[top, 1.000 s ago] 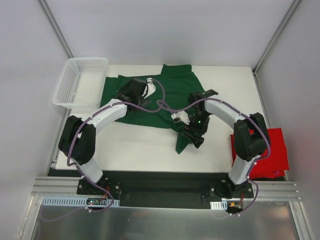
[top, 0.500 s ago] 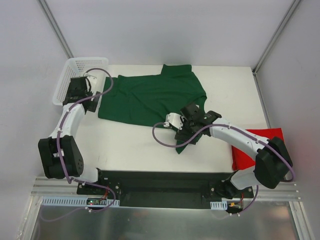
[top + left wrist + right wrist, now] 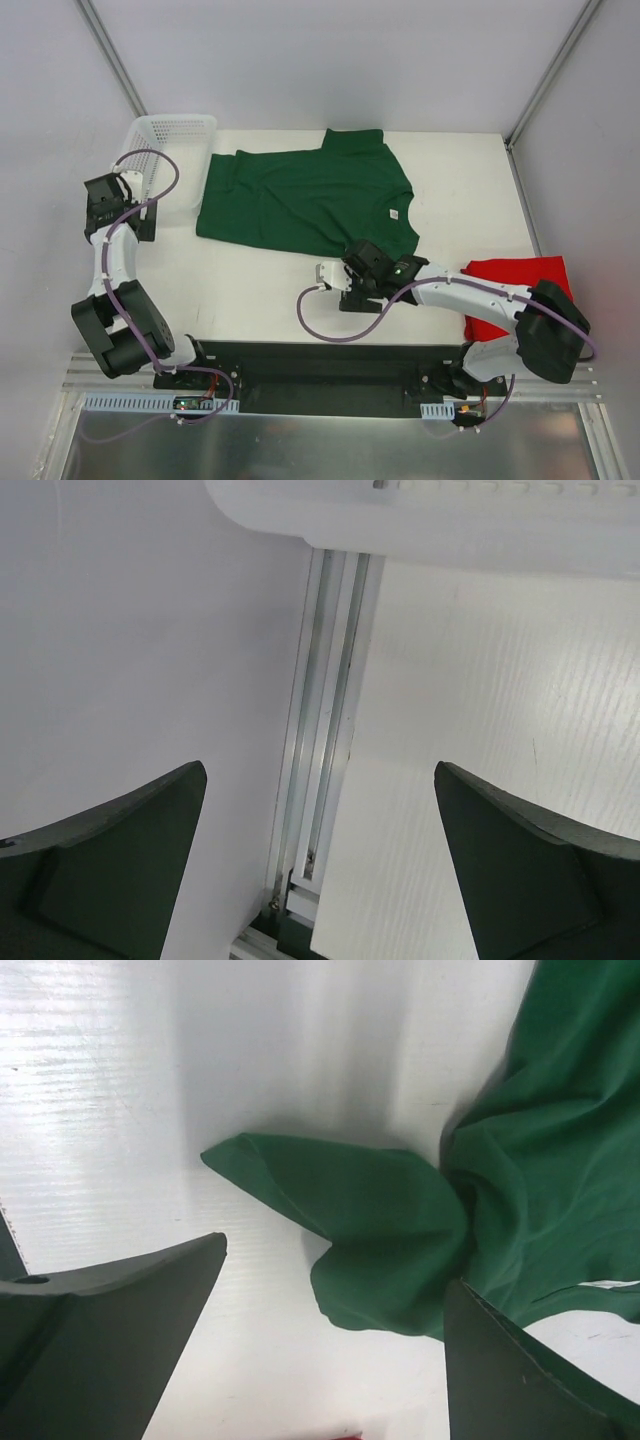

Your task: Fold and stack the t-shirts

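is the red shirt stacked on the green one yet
No, the red shirt lies off to the right, apart from the green shirt, which is spread flat by itself.

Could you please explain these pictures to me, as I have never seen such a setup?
Two robot arms are bolted at the near edge of a white table, each ending in a two-finger gripper. The wide picture looks down from above; the other two come from wrist cameras, so the dark shapes there are fingers. A green t-shirt lies spread on the table, a red t-shirt at its right edge, a white mesh basket at far left. The left gripper is open near the basket; the right gripper is open over a fold of that shirt. Nothing is held.
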{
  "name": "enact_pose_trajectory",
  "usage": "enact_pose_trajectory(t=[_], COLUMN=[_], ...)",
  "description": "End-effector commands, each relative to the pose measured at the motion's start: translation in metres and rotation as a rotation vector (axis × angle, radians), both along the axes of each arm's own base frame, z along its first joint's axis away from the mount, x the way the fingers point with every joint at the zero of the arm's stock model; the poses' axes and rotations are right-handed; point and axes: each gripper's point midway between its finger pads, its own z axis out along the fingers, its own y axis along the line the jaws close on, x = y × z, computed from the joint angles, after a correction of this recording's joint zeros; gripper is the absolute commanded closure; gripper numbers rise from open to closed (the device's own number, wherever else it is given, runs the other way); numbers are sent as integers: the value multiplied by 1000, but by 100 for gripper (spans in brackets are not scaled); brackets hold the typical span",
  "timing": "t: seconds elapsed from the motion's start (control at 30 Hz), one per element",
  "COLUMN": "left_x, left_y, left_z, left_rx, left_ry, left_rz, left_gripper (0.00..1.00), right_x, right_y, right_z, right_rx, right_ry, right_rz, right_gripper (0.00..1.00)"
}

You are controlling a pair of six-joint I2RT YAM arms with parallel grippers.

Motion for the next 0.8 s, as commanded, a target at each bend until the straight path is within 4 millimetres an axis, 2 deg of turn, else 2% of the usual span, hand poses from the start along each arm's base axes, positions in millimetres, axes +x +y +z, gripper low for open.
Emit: enact_pose_trajectory(t=[0.0, 0.23, 0.77], left_x=[-2, -4, -11], left_y=[-10, -13, -18], left_z=[7, 6, 0], left_rx=[-7, -29, -42], left_ry=[-31, -38, -30], left_rz=[-50, -40, -38], left_gripper=[1, 1, 0], right_x=[6, 15, 13], right_y=[6, 16, 29], right_z=[15, 9, -30], right_rx=[68, 88, -1], right_ry=[-95, -198, -146], right_rz=[-38, -36, 41], right_gripper=[4, 4, 4])
